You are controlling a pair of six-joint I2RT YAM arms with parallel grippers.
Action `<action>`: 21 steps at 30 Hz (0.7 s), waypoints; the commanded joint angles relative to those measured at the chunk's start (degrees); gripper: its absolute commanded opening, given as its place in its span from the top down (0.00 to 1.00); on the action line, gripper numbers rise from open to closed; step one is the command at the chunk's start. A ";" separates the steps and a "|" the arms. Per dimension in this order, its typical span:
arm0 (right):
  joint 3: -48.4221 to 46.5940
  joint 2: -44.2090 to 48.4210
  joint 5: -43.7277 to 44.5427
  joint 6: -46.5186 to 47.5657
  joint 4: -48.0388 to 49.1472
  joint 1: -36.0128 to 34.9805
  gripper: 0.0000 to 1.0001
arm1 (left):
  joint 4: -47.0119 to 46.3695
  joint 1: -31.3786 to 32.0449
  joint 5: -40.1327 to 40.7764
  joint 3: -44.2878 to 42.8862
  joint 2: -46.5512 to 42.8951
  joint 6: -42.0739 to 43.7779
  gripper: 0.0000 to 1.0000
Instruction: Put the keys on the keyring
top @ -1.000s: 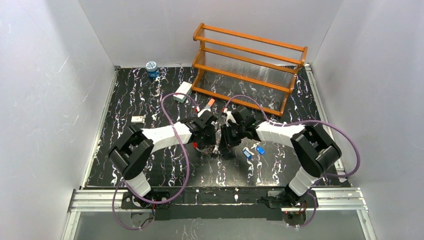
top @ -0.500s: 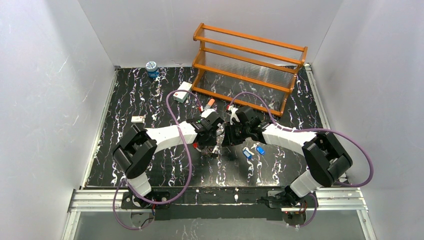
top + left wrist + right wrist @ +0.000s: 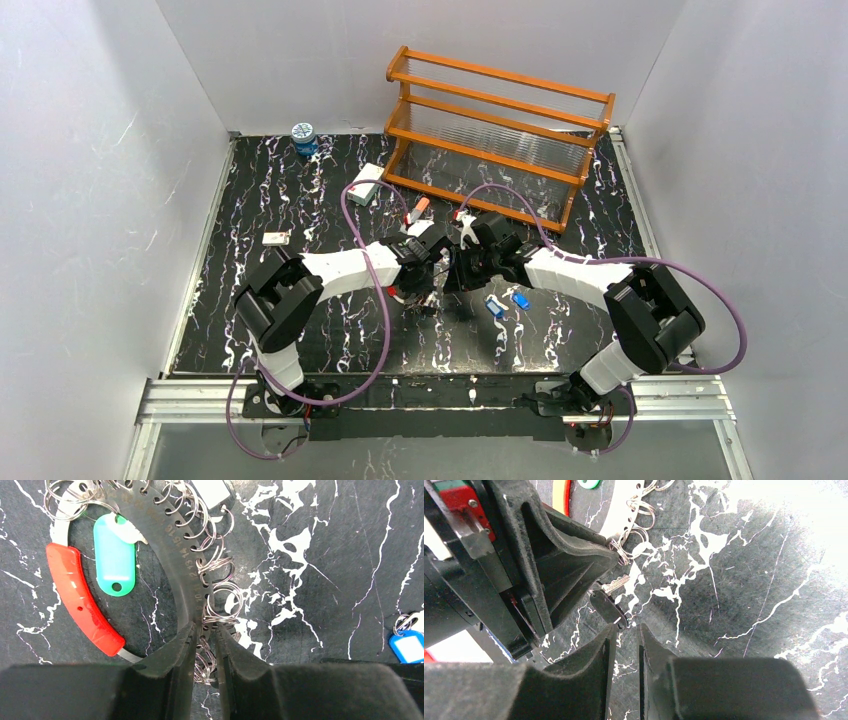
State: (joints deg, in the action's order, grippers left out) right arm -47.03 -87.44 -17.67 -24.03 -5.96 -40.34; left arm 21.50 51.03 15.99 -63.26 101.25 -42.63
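Threading step in hand. Keyring (image 3: 172, 555) lies flat on table (image 3: 325, 580), upper left of left wrist view, with green key (image 3: 114, 555) inside its loop. Left gripper (image 3: 204, 630) at bottom centre: jaws narrow about the small split rings on the band, cannot tell if they pinch. Right gripper (image 3: 625, 630): jaws slightly open and empty, short of dark-headed key (image 3: 608, 607), which lies loose on table, blade toward the rings. Blue keys (image 3: 493, 307) loose, right of centre. Next move, by my judgement: steady the band, feed key onto a split ring; calls for fine alignment
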 commanded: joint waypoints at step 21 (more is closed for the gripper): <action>-0.78 1.48 0.34 1.00 0.60 0.32 0.67 | 3.90 0.45 3.34 1.79 -6.74 5.90 1.00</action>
State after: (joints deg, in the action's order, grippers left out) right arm -47.03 -87.42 -17.69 -23.79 -5.96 -40.23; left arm 23.79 51.13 17.58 -62.28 97.49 -39.31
